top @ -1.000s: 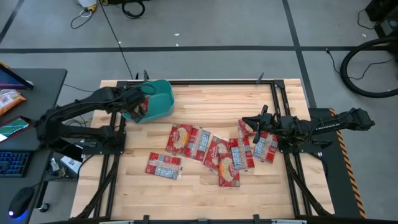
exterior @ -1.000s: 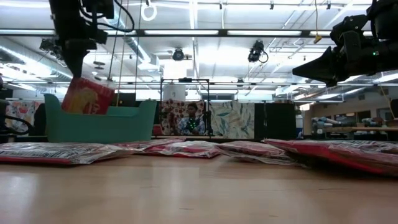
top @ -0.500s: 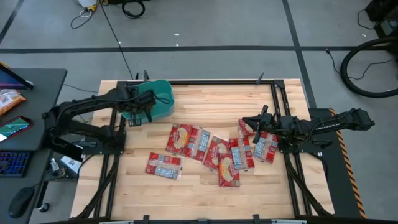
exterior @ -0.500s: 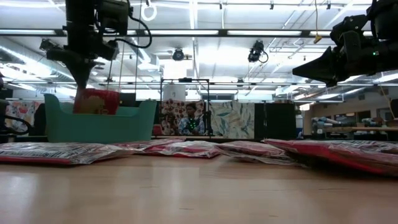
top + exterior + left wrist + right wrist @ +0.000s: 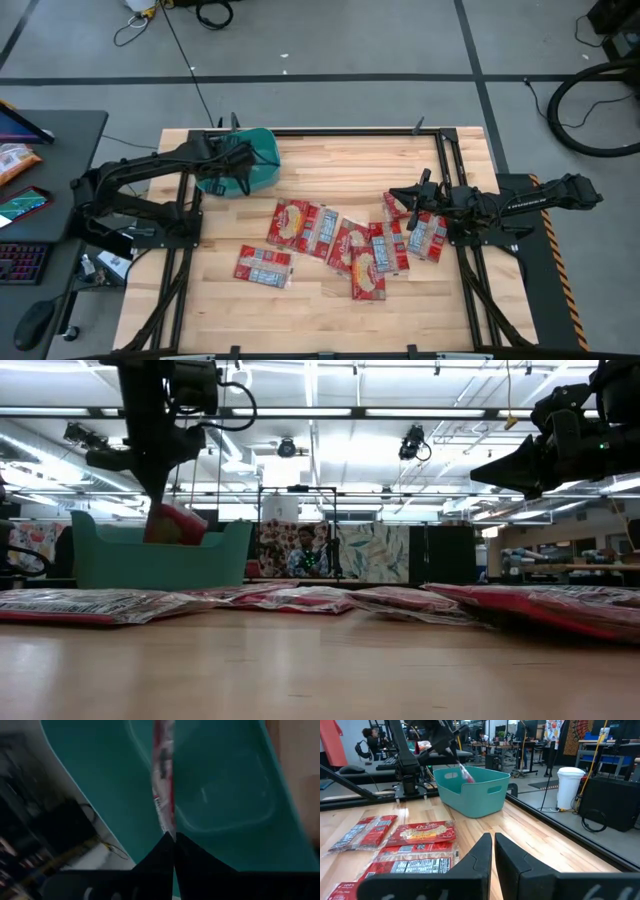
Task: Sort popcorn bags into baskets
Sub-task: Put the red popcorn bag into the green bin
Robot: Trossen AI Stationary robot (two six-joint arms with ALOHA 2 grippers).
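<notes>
A teal basket [image 5: 262, 160] stands at the table's far left. My left gripper [image 5: 236, 172] reaches down into it, shut on one red popcorn bag [image 5: 163, 775]; in the low view the bag [image 5: 177, 525] shows just above the basket's rim [image 5: 160, 540]. Several more red popcorn bags [image 5: 340, 242] lie flat in a loose pile mid-table, and one [image 5: 263, 266] lies apart toward the near left. My right gripper [image 5: 396, 195] hovers shut and level over the pile's right end, touching nothing. My left gripper pinches the popcorn bag's top edge [image 5: 169, 831] between its two fingertips, coming from above and slanting down. The bag is seen edge-on and hangs below the fingers inside the basket [image 5: 235, 780]. Whether its lower end touches the basket's floor I cannot tell.
Black frame rails [image 5: 448, 170] run along the table's left and right sides. A dark desk [image 5: 40, 200] with a keyboard and an orange packet stands left of the table. Bare wood lies along the far middle and the near edge.
My left gripper has sunk toward the basket and shifted a little toward the table's right, rolling its wrist. The held bag, which showed its broad face above the rim, now hangs turned about and lower, mostly inside the basket.
</notes>
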